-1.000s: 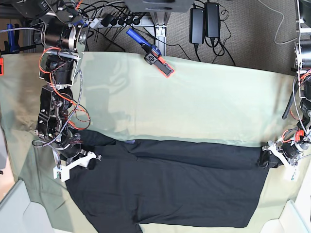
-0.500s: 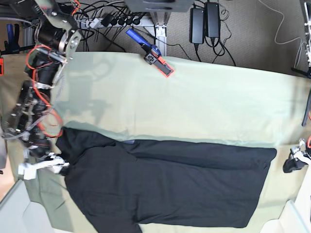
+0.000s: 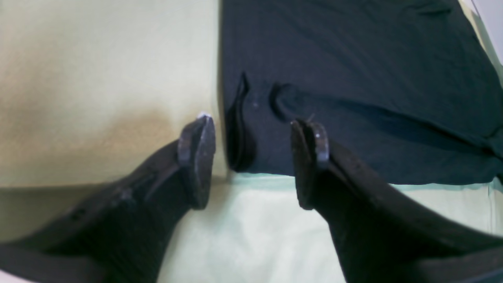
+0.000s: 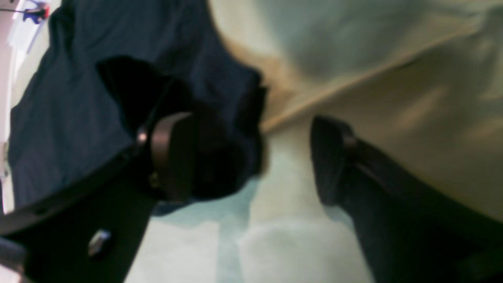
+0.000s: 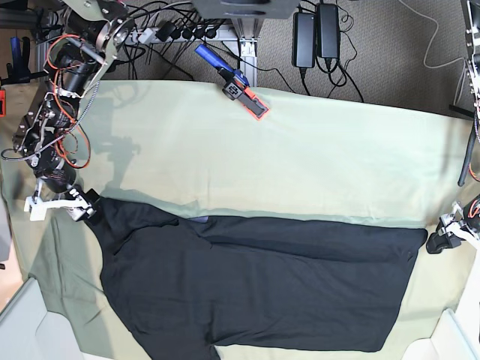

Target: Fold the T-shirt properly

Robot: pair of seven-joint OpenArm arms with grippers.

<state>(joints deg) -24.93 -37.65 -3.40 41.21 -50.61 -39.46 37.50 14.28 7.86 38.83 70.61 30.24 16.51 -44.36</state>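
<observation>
The black T-shirt (image 5: 255, 285) lies flat across the front of the pale green cloth (image 5: 300, 165), folded lengthwise, with a bit of purple neckline (image 5: 199, 219) at its far edge. My left gripper (image 5: 450, 237) is open just off the shirt's right end. In the left wrist view (image 3: 253, 161) the shirt's corner (image 3: 239, 133) lies beyond the gap between the fingers. My right gripper (image 5: 56, 204) is open at the shirt's upper left corner. In the right wrist view (image 4: 251, 157) the black fabric (image 4: 78, 98) bunches beside one finger (image 4: 173, 157).
A blue and orange tool (image 5: 240, 86) lies at the cloth's back edge. Power bricks (image 5: 315, 34) and cables lie on the floor behind. Pale bin corners show at the front left (image 5: 22, 322) and front right (image 5: 454, 337).
Both grippers moved outward off the shirt's ends, leaving it as it lay. The right gripper has risen towards the back left; the left gripper sits just off the right end.
</observation>
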